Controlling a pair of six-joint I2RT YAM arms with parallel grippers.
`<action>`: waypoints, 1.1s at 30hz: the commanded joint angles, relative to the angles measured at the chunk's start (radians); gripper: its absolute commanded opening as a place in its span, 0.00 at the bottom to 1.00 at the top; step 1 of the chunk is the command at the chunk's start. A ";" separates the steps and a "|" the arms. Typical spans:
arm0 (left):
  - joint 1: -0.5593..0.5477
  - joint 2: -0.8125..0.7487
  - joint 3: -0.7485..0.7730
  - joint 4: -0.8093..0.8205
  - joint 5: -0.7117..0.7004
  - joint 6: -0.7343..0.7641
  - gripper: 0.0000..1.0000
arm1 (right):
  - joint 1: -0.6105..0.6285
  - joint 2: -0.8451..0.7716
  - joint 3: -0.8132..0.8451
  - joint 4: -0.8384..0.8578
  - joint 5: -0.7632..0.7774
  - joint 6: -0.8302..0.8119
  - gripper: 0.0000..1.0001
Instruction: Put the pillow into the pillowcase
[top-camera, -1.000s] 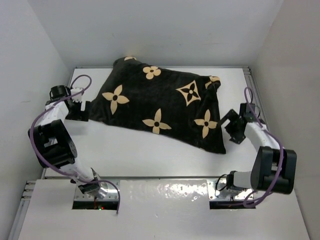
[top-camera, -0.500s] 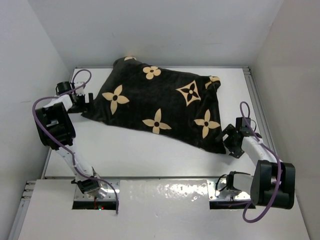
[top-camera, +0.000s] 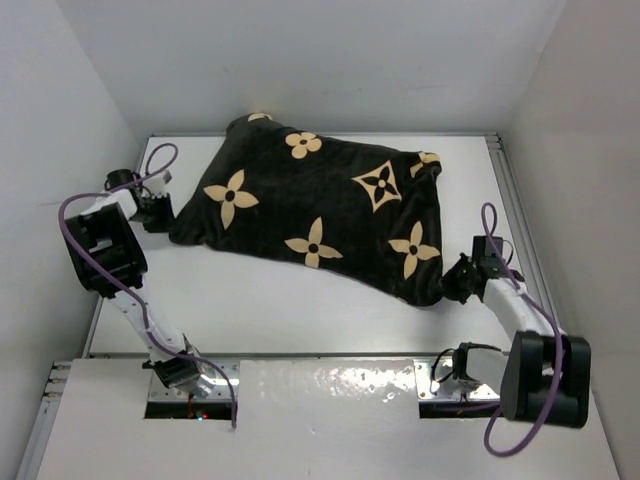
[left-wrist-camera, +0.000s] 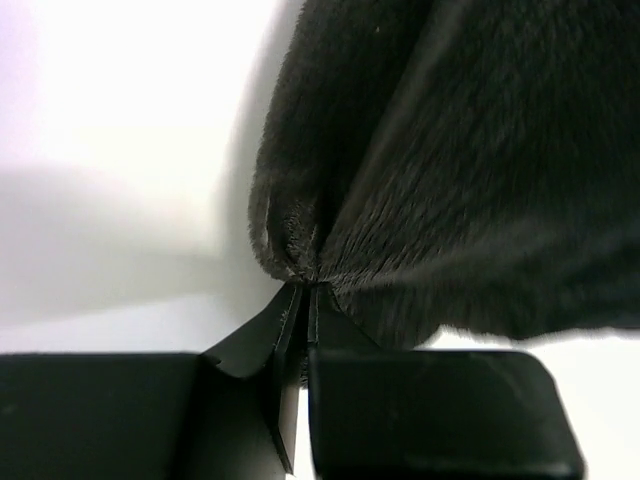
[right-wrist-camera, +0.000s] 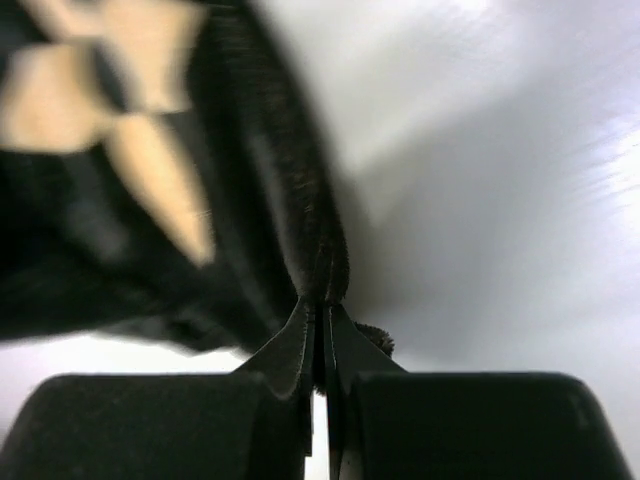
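Observation:
The black plush pillowcase (top-camera: 330, 210) with tan flower prints lies bulging and slanted across the white table (top-camera: 270, 305). The pillow is hidden from view. My left gripper (top-camera: 165, 212) is at the case's left corner, shut on a pinch of black plush (left-wrist-camera: 300, 250). Its jaws meet at the fabric edge in the left wrist view (left-wrist-camera: 308, 287). My right gripper (top-camera: 452, 285) sits at the near right corner, shut on a thin fold of the pillowcase (right-wrist-camera: 320, 250). The right wrist view shows its gripper (right-wrist-camera: 322, 302) pressed together round that fold, beside a tan flower (right-wrist-camera: 110, 110).
White walls enclose the table on the left, back and right. A metal rail (top-camera: 320, 375) runs along the near edge by the arm bases. Purple cables (top-camera: 75, 215) loop off both arms.
Both grippers went from open to shut on the pillowcase. The left closed in on the left corner; the right dropped toward the near right corner and pinched it.

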 joint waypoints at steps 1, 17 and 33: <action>0.085 -0.124 0.044 -0.158 0.137 0.080 0.00 | -0.004 -0.134 0.095 -0.024 -0.064 0.003 0.00; 0.342 -0.455 0.553 -0.554 0.417 0.226 0.00 | -0.087 -0.347 0.754 -0.131 -0.053 -0.006 0.00; 0.400 -0.688 0.937 -0.175 0.145 -0.205 0.00 | -0.085 -0.234 1.465 -0.302 0.272 -0.159 0.00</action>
